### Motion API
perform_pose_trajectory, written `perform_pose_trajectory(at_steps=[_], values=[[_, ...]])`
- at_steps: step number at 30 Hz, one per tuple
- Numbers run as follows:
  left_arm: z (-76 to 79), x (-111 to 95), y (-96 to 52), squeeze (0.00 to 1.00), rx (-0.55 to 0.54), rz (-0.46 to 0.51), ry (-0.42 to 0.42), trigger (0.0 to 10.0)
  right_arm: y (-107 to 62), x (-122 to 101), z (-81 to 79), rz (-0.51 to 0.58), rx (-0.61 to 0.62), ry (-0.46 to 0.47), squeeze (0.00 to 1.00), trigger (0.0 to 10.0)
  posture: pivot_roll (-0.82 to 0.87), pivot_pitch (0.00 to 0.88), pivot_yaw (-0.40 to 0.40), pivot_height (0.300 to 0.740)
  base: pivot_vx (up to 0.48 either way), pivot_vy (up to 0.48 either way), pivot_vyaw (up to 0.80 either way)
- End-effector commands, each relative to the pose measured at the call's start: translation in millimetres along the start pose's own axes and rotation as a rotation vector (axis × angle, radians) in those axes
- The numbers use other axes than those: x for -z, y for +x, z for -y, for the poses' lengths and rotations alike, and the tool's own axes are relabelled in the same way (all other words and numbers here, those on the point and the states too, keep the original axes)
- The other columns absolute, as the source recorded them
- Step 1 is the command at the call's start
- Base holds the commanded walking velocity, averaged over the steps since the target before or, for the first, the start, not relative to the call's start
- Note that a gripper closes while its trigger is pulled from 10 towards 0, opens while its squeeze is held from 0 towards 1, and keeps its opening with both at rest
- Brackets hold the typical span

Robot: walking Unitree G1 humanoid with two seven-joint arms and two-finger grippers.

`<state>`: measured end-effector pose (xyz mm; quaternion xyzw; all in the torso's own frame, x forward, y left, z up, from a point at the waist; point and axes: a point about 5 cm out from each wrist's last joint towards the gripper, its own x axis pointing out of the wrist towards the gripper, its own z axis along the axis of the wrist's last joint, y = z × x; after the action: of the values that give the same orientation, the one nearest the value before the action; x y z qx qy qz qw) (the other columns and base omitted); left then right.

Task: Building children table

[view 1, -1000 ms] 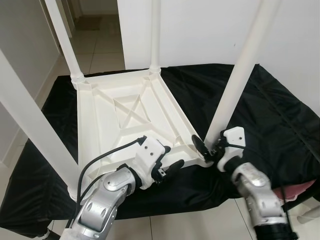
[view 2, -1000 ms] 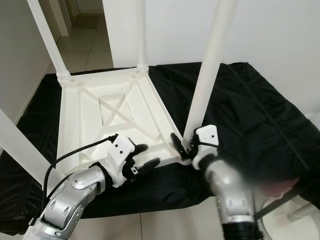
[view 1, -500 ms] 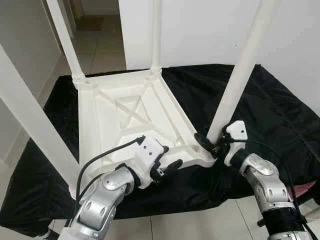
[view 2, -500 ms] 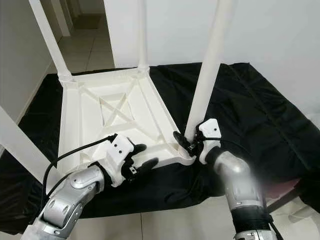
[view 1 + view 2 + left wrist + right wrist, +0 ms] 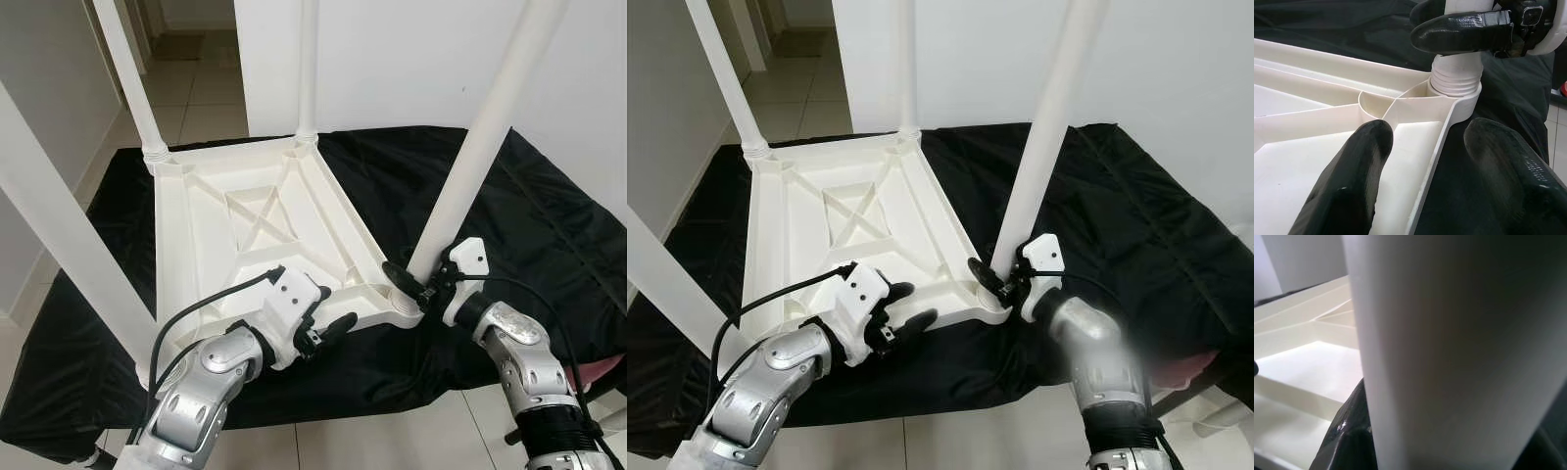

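Note:
A white plastic children's table point(image 5: 225, 211) lies upside down on a black cloth point(image 5: 519, 215), with its legs pointing up. My right gripper point(image 5: 421, 281) is shut on the near right leg point(image 5: 480, 147) just above its threaded socket point(image 5: 1455, 83). In the right wrist view that leg point(image 5: 1449, 357) sits between the black fingers point(image 5: 1349, 431). My left gripper point(image 5: 328, 330) is open at the table's near edge. It straddles the rim point(image 5: 1432, 161), one finger inside the underside and one outside over the cloth.
Three more white legs stand at the far left point(image 5: 127, 78), far middle point(image 5: 307, 69) and near left point(image 5: 59, 245) corners. A white wall rises behind the cloth. Tiled floor point(image 5: 196, 93) runs to a doorway at the far left. Something pink point(image 5: 598, 370) lies low on the right.
My right forearm has swung out to the right while keeping hold of the leg, and the leg now leans slightly more to the right. The left gripper has stayed put.

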<state>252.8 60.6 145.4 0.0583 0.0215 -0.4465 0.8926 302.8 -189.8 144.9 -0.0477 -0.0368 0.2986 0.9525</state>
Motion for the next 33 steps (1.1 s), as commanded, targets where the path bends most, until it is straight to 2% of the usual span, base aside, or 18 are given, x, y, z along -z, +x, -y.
perform_pose_trajectory(at_steps=[1, 2, 3, 8, 9, 11, 14, 15, 19, 22, 26, 27, 29, 31, 33], values=[[-2.6, 0.5, 1.1, 0.0, -0.031, -0.002, 0.007, 10.0, -1.9, 6.5, -2.4, 0.0, 0.039, 0.067, 0.0, 10.0, -0.05, 0.0, 0.011, 0.74, 0.0, 0.0, 0.0], [-2.6, 0.5, 1.1, 0.0, -0.031, -0.002, 0.007, 10.0, -1.9, 6.5, -2.4, 0.0, 0.039, 0.067, 0.0, 10.0, -0.05, 0.0, 0.011, 0.74, 0.0, 0.0, 0.0], [-2.3, 0.7, 1.4, 0.0, -0.035, -0.001, 0.003, 10.0, -2.9, 7.2, -4.6, 0.016, 0.106, 0.073, 0.0, 10.0, -0.05, 0.0, 0.007, 0.74, 0.0, 0.0, 0.0], [-1.7, 1.0, 1.9, 0.0, -0.036, -0.002, 0.002, 10.0, -3.4, 7.5, -5.6, 0.023, 0.149, 0.07, 0.0, 10.0, -0.06, 0.0, 0.005, 0.74, 0.0, 0.0, 0.0], [-1.3, 1.2, 2.7, 0.0, -0.037, 0.0, 0.001, 10.0, -3.5, 6.0, -4.2, 0.025, 0.205, 0.062, 0.0, 10.0, -0.06, 0.0, 0.002, 0.74, 0.0, 0.0, 0.0], [-1.3, 1.2, 2.7, 0.0, -0.037, 0.0, 0.001, 10.0, -3.5, 6.0, -4.2, 0.025, 0.205, 0.062, 0.0, 10.0, -0.06, 0.0, 0.002, 0.74, 0.0, 0.0, 0.0], [-1.3, 1.2, 2.8, 0.0, -0.039, 0.001, -0.002, 10.0, -3.1, 2.2, -3.1, 0.031, 0.263, 0.042, 0.0, 10.0, -0.06, 0.0, 0.0, 0.74, 0.0, 0.0, 0.0], [-1.4, 1.5, 2.2, 0.0, -0.041, 0.001, -0.004, 10.0, -1.6, -2.5, -5.8, 0.031, 0.329, -0.004, 0.0, 10.0, -0.06, 0.0, 0.0, 0.74, 0.0, 0.0, 0.0], [-1.4, 1.7, 2.0, 0.0, -0.042, 0.001, -0.005, 10.0, -0.9, -3.8, -8.0, 0.028, 0.353, -0.028, 0.0, 10.0, -0.06, 0.0, 0.0, 0.74, 0.0, 0.0, 0.0], [-2.6, 1.0, 1.4, 0.0, -0.046, 0.002, -0.006, 10.0, 3.1, -3.1, -23.1, 0.014, 0.495, 0.013, 0.0, 10.0, -0.06, 0.0, 0.001, 0.74, 0.0, 0.0, 0.0], [-3.2, 0.7, 1.3, 0.0, -0.047, 0.002, -0.006, 10.0, 5.6, -0.7, -31.3, 0.003, 0.565, 0.042, 0.0, 10.0, -0.05, 0.0, -0.001, 0.74, 0.0, 0.0, 0.0], [-3.3, 0.9, 1.4, 0.0, -0.052, 0.003, -0.008, 10.0, 12.2, 2.6, -45.2, -0.014, 0.641, 0.06, 0.0, 10.0, -0.05, 0.0, -0.003, 0.74, 0.0, 0.0, 0.0], [-3.3, 0.9, 1.4, 0.0, -0.052, 0.003, -0.008, 10.0, 12.2, 2.6, -45.2, -0.014, 0.641, 0.06, 0.0, 10.0, -0.05, 0.0, -0.003, 0.74, 0.0, 0.0, 0.0], [-2.4, 0.1, 2.0, 0.0, -0.055, 0.009, -0.013, 10.0, 19.3, 4.6, -57.0, -0.021, 0.672, 0.097, 0.0, 10.0, -0.05, 0.0, -0.004, 0.74, 0.0, 0.0, 0.0], [-2.0, -0.3, 2.6, 0.0, -0.056, 0.011, -0.015, 10.0, 22.9, 4.6, -62.2, -0.024, 0.677, 0.117, 0.0, 10.0, -0.05, 0.0, -0.004, 0.74, 0.0, 0.0, 0.0]])
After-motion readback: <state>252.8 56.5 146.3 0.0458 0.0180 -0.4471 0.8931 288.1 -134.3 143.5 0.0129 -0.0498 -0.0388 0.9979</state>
